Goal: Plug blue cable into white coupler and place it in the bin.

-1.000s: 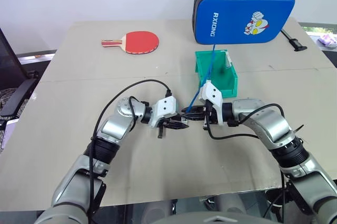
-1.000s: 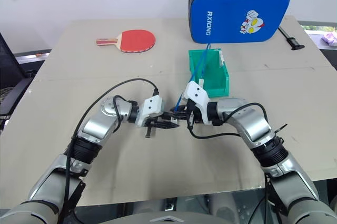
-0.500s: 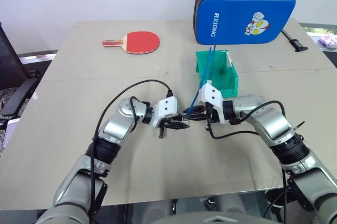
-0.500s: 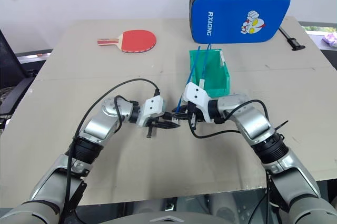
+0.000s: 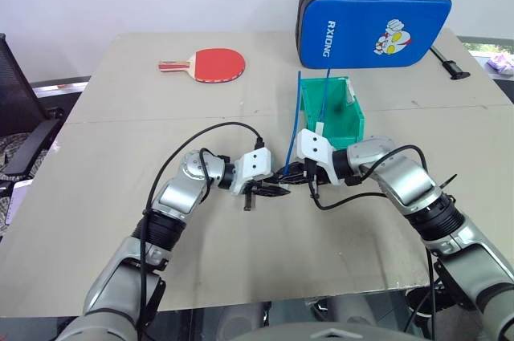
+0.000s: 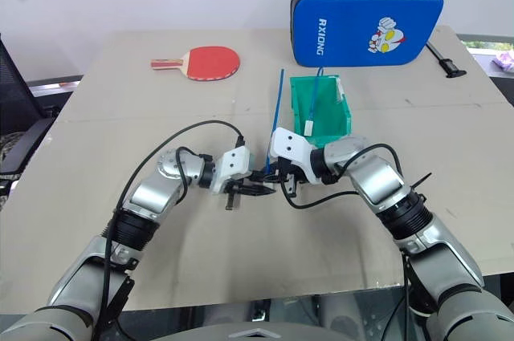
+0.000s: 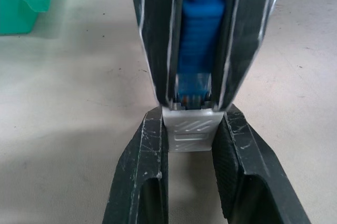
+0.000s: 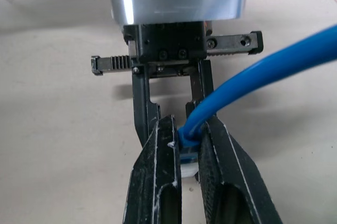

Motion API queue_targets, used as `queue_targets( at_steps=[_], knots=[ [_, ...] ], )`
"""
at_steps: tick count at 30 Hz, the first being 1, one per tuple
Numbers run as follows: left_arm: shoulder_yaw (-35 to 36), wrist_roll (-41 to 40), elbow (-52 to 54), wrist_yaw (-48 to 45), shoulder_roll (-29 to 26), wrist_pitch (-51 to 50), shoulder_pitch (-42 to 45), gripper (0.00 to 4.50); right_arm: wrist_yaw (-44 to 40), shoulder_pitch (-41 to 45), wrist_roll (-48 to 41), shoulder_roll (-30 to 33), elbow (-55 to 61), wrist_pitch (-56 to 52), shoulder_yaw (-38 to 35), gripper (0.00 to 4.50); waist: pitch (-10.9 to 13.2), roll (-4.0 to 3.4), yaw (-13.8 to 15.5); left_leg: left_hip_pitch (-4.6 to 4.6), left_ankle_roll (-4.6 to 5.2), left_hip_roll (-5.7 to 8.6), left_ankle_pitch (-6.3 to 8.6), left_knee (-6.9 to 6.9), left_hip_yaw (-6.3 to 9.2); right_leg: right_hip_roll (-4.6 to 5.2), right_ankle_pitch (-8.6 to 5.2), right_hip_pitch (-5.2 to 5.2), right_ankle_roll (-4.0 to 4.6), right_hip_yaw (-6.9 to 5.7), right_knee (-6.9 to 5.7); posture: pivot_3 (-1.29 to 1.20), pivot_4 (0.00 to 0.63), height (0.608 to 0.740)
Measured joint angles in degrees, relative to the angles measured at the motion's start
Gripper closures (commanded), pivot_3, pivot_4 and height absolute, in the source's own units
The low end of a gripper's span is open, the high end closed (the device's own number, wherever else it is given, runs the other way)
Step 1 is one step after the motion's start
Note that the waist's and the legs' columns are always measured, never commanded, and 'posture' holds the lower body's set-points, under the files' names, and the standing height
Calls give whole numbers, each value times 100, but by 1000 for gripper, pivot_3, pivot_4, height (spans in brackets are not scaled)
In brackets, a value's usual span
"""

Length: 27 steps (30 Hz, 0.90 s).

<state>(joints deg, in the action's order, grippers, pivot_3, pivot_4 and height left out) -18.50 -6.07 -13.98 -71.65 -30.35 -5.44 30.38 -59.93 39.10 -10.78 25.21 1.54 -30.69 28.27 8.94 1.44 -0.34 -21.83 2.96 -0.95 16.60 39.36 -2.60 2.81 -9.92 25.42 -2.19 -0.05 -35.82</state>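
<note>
Blue cable point(image 7: 196, 50) plug pinched in right gripper point(image 5: 299, 176), nose at white coupler point(image 7: 190, 129) clamped by left gripper point(image 5: 273, 190) above table; slight misalignment could jam the plug.

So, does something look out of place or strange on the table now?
Nothing looks damaged or spilled. One oddity: the thin bright-blue cable rises stiffly from the right hand and stands up to a free end left of the small green plastic bin, while the left hand holds the tiny white coupler against its plug.
</note>
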Motion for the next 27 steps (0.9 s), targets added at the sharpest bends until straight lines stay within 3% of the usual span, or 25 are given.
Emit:
queue_targets(
  at_steps=[3,5,8,10,12,15,21,27],
  knots=[
    [0,22,0,65,18,0,-26,3967,-71,-16,68,-11,-58,96,4,4500,-4,-2,0,13,0,-1,0,0,2,0,-3,-13,5,0,0,0,150,740],
    [8,24,6,90,37,-33,-51,2954,-71,-45,101,-23,-69,136,-2,4500,-13,-5,0,19,0,-1,0,0,3,0,-5,-20,7,-1,0,0,150,740],
    [49,-95,222,164,94,-270,-199,1834,0,-214,69,-159,-85,183,-187,4500,-24,-5,-10,19,0,-3,0,0,4,0,-4,-20,6,-1,0,0,150,740],
    [167,-212,483,278,97,-442,-359,746,90,-411,-126,-239,-69,137,-475,4500,-23,-6,-26,16,0,-5,0,0,6,0,0,-17,1,-1,0,0,150,740],
    [389,-384,846,394,53,-711,-524,113,206,-614,-339,-253,36,-82,-760,4500,-22,-6,-30,7,0,-9,0,-1,9,0,1,-7,0,-3,-2,0,150,740],
    [774,-724,1458,546,-36,-962,-951,113,427,-961,-792,-205,509,-598,-1278,4500,-20,-9,-29,-15,-1,-13,0,-3,9,2,1,17,0,-3,-5,0,150,740],
    [1731,-1518,2614,1183,-40,-1393,-2044,113,1497,-1061,-2297,-136,1939,-2314,-3231,4500,-13,-17,-25,-21,-2,-16,1,-10,21,17,1,22,1,-23,0,0,150,740],
    [1974,-1883,3463,1757,275,-1462,-2705,113,2426,88,-2752,89,1209,-3572,-3792,4500,-9,-22,-46,-11,-1,-6,0,-8,-1,18,-10,17,24,-8,0,0,150,740]
  ],
)
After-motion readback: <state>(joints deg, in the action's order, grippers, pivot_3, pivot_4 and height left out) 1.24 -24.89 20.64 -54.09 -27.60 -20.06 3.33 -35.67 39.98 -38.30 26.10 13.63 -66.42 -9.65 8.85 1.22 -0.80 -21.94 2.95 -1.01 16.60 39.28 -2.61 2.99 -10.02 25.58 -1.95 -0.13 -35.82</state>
